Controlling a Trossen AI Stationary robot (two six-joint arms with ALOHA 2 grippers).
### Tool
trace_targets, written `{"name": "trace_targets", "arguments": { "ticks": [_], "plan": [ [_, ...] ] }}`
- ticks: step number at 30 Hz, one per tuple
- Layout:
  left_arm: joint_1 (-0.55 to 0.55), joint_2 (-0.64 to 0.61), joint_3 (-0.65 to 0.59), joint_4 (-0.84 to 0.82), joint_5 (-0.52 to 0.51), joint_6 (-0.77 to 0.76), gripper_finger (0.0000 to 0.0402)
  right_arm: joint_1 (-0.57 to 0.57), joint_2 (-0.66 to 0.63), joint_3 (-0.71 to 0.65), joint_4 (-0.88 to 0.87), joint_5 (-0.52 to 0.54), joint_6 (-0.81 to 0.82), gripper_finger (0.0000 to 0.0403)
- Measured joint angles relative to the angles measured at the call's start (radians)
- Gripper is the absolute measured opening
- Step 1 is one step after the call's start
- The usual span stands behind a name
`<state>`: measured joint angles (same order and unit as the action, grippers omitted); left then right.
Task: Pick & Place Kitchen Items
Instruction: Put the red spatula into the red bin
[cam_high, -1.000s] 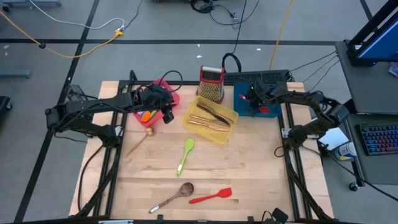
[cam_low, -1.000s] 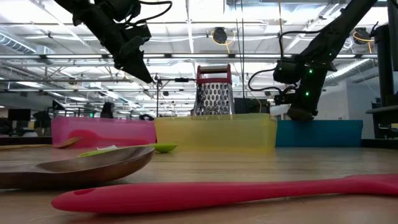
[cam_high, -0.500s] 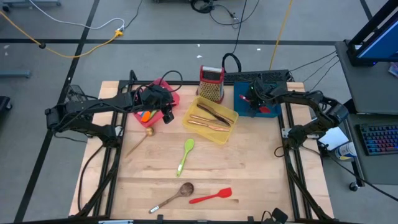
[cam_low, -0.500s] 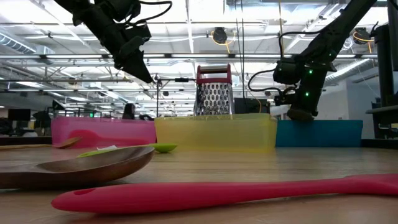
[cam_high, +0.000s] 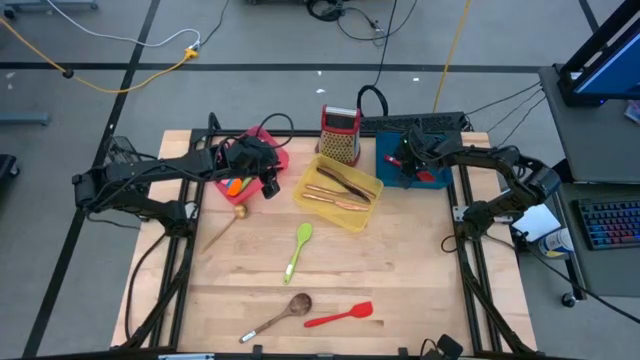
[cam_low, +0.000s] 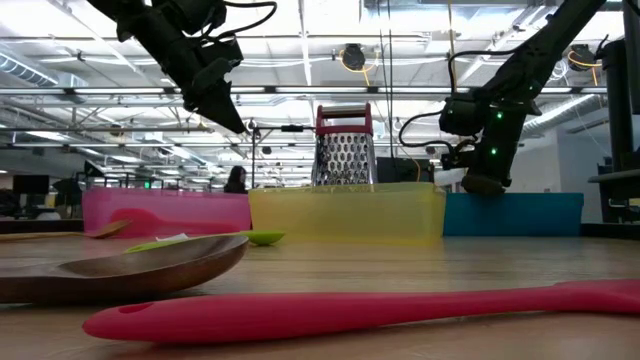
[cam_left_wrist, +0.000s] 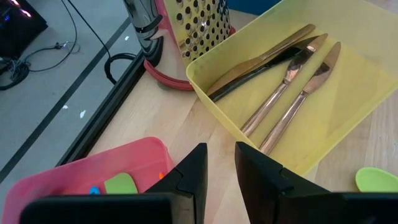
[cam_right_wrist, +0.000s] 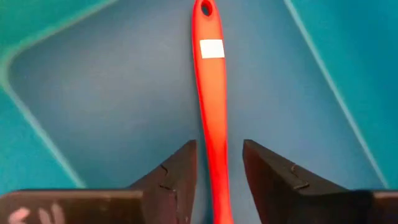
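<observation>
A red utensil (cam_right_wrist: 211, 93) lies flat on the floor of the blue tray (cam_right_wrist: 93, 93). My right gripper (cam_right_wrist: 219, 144) hangs just above it, open, with one finger on either side of the handle and a gap showing at the fingers. In the high view this gripper (cam_high: 405, 160) is over the blue tray (cam_high: 395, 172). My left gripper (cam_left_wrist: 221, 149) is open with a narrow gap and nothing between its fingers. It hangs above the table (cam_high: 265, 185) between the pink tray (cam_high: 262, 140) and the yellow tray (cam_high: 318, 208).
Copper cutlery and a black knife (cam_left_wrist: 292, 68) lie in the yellow tray. The grater (cam_high: 340, 135) stands behind it. On the bare wood lie a green spoon (cam_high: 298, 248), a brown spoon (cam_high: 285, 312), a red spatula (cam_high: 340, 316) and a long-handled spoon (cam_high: 225, 228).
</observation>
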<state>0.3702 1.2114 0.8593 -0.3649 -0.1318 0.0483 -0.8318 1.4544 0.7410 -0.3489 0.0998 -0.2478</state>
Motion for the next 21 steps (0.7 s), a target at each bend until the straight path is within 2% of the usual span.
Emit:
{"name": "trace_targets", "arguments": {
  "ticks": [14,21],
  "plan": [
    [0.0,0.0,0.0,0.0,0.0,0.0,0.0088,0.002,-0.01,0.0,0.023,0.003,0.037,0.0192],
    [0.0,0.0,0.0,0.0,0.0,0.0,0.0088,0.026,-0.07,-0.001,0.01,0.003,0.036,0.021]
  ]
}}
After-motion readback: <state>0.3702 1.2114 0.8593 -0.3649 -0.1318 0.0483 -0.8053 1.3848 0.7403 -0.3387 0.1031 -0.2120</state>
